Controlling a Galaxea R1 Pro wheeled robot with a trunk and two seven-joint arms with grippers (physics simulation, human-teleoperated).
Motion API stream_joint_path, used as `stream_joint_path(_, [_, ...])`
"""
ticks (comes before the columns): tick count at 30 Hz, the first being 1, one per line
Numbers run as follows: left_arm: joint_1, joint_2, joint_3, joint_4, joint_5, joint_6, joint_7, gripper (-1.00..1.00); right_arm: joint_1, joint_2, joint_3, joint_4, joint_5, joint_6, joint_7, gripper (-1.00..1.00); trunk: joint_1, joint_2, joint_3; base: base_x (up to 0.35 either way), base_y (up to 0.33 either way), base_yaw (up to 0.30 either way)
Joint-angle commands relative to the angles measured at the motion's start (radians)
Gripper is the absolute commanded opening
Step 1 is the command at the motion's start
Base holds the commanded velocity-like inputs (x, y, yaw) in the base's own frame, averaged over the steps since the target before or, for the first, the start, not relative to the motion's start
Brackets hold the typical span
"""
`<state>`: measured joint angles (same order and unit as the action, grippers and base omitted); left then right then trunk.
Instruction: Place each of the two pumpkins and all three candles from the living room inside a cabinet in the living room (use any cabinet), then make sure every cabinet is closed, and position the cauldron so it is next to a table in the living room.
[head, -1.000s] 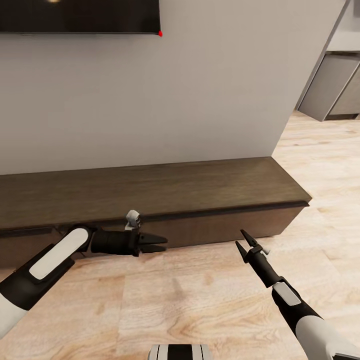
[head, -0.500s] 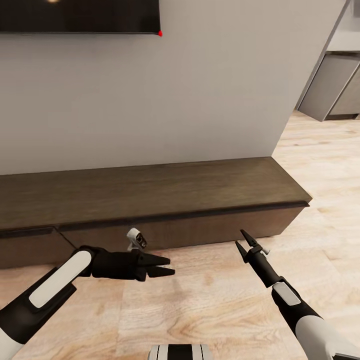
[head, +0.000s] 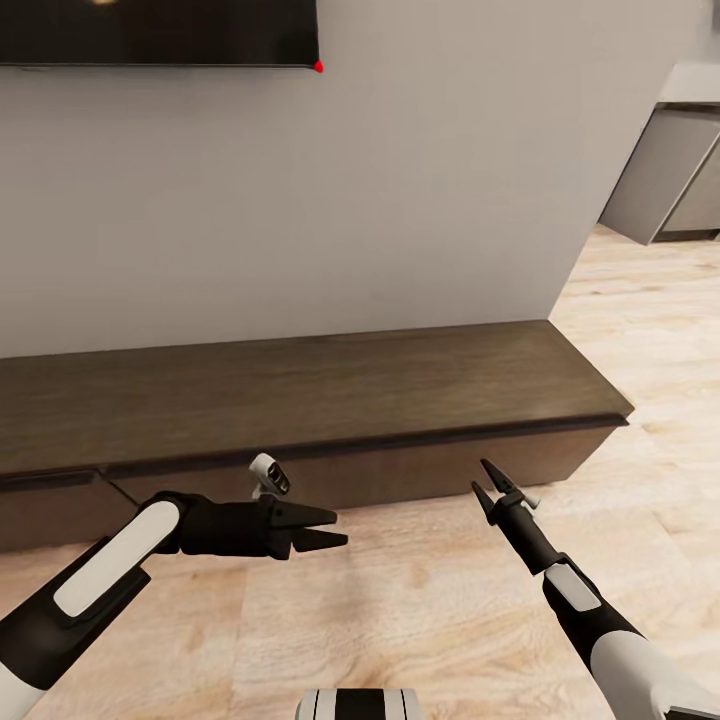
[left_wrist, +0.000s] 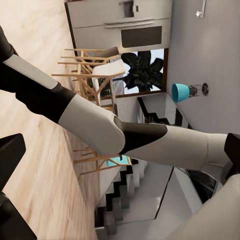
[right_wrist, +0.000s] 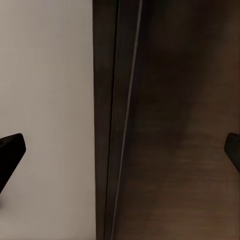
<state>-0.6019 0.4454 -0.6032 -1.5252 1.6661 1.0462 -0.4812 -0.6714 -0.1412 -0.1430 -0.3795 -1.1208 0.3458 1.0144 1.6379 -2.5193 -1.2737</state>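
The long, low dark-brown cabinet (head: 330, 390) runs along the grey wall, and the drawer fronts (head: 400, 475) I can see look shut. My left gripper (head: 338, 528) hovers over the wood floor just in front of the cabinet, pointing right along it, open and empty. My right gripper (head: 481, 478) points at the cabinet front further right, also open and empty. In the right wrist view the cabinet's top (right_wrist: 175, 125) meets the wall between the widely spread fingertips (right_wrist: 10, 152). The left wrist view looks past its dark fingers (left_wrist: 10, 155) at my right arm (left_wrist: 130, 137).
A dark TV screen (head: 160, 30) hangs on the wall above the cabinet. Grey kitchen units (head: 670, 170) stand beyond the wall's corner at the upper right. Light wood floor (head: 420, 600) spreads in front. Wooden chairs (left_wrist: 95, 70) and a staircase (left_wrist: 120, 195) lie behind me.
My left gripper has pulled back from the cabinet front towards me and now hangs lower over the floor. The camera has shifted slightly. The right arm is unchanged.
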Motion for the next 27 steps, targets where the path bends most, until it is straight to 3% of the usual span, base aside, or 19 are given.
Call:
stream_joint_path(1, [-0.001,0.001,-0.002,0.001,-0.005,0.000,-0.008,1.00,0.000,0.000,-0.001,0.001,-0.006,0.009,0.002,1.00,0.000,0.000,-0.001,0.038,0.000,0.000])
stream_joint_path(27, [-0.001,0.000,-0.001,-0.012,-0.005,-0.001,-0.007,1.00,0.000,-0.001,0.000,-0.001,-0.005,0.010,0.021,1.00,0.000,0.000,-0.001,0.059,0.008,0.000])
